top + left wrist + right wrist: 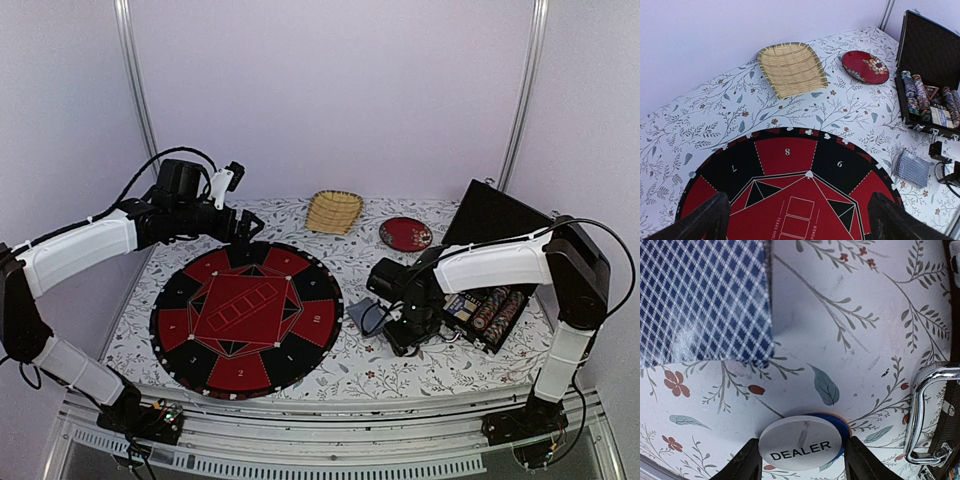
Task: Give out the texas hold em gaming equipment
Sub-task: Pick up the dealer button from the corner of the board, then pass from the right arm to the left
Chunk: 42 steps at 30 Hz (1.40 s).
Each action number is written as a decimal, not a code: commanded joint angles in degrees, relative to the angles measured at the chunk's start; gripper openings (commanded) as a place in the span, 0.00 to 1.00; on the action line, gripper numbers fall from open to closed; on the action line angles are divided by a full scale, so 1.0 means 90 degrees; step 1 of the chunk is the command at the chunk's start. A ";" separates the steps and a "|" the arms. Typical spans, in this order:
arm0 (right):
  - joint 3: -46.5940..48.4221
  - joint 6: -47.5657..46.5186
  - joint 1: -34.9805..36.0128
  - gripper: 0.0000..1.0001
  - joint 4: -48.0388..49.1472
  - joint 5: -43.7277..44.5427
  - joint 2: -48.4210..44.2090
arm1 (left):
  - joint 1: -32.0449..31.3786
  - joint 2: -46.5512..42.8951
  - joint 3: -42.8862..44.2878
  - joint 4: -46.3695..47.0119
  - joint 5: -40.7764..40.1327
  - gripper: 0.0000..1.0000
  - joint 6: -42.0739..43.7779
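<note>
Lower centre, right hand (802, 462) flanked white DEALER button (800, 442), grip could not be told, cards (700, 300) at upper left, left hand (800, 220) spread wide

The top external view looks down from above and behind the arm bases, far enough back to hold the whole worktop (400, 375) — round poker mat (246, 315), straw basket (334, 211), red plate (405, 234), open chip case (495, 215). The left wrist view is raised by the mat's far left edge and faces obliquely toward the back right corner. It shares the basket, plate, case and deck of cards (912, 167) with the top view. The right wrist view faces almost straight down, very close to the cloth, framing the deck's corner, a DEALER button (800, 442) and the case handle (920, 410) — only the deck and the case appear in all three.
</note>
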 commanded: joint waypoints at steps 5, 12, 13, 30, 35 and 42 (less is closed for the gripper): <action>0.0084 -0.0038 0.0066 0.48 0.0019 0.0083 0.0139 | -0.0066 -0.0063 -0.0080 0.0091 -0.0002 0.98 0.0105; 0.0101 0.0003 0.0070 0.32 -0.0196 0.0203 -0.0021 | -0.0066 -0.0057 -0.0080 0.0103 -0.0004 0.98 0.0134; 0.0122 0.0017 0.0068 0.31 -0.0231 0.0219 -0.0052 | -0.0067 -0.0061 -0.0080 0.0107 0.0000 0.98 0.0139; 0.0609 -0.0897 0.0170 0.25 0.1448 0.0358 -0.1888 | -0.0064 -0.0091 -0.0131 0.0412 0.0907 0.98 -0.0153; 0.0122 -0.2156 0.0638 0.24 0.4140 0.0432 -0.2200 | -0.0080 0.0018 -0.0399 0.1331 0.3078 0.87 -0.1266; 0.0231 -0.3454 0.1051 0.22 0.5761 0.0696 -0.1568 | -0.0394 0.0087 -0.1021 0.2961 0.4513 0.83 -0.2520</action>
